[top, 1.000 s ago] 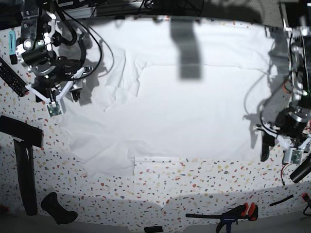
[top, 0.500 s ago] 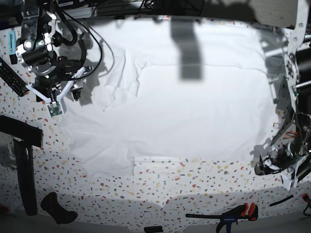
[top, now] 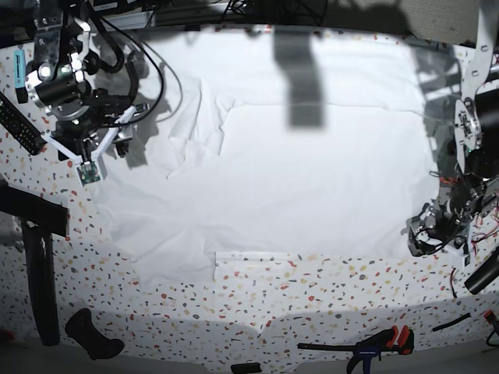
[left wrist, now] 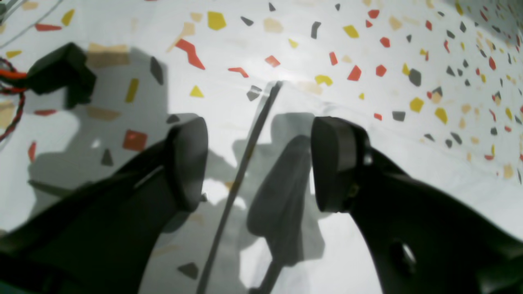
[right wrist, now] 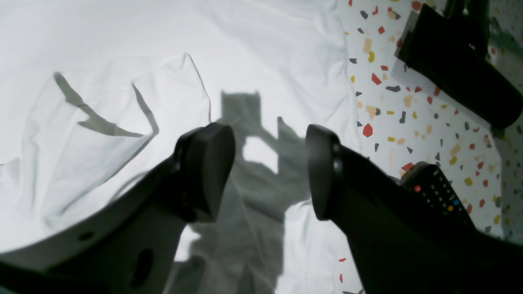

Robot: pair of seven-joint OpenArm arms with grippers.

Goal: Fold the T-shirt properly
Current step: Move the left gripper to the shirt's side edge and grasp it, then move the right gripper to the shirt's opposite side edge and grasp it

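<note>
While T-shirt (top: 273, 164) covers speckled tabletop (top: 312, 300) | left gripper (left wrist: 257, 163) apart | right gripper (right wrist: 269, 171) apart

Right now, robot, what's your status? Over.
Left gripper open, low at the T-shirt corner. Right gripper open above the bunched sleeve, nothing held. Shirt spread flat, unfolded. Remote control beside right fingers.

The broad middle of the T-shirt (top: 312, 179) lies flat with nothing on it, open to a reach from either side. By the right gripper (right wrist: 267, 171), a remote control (right wrist: 439, 192) and a dark block (right wrist: 457, 65) crowd the speckled table (right wrist: 408, 106). Along the near edge lie a clamp (top: 374, 343) and a black handle (top: 93, 335); a dark bar (top: 39, 273) lies beyond the shirt's side near the right arm.
</note>
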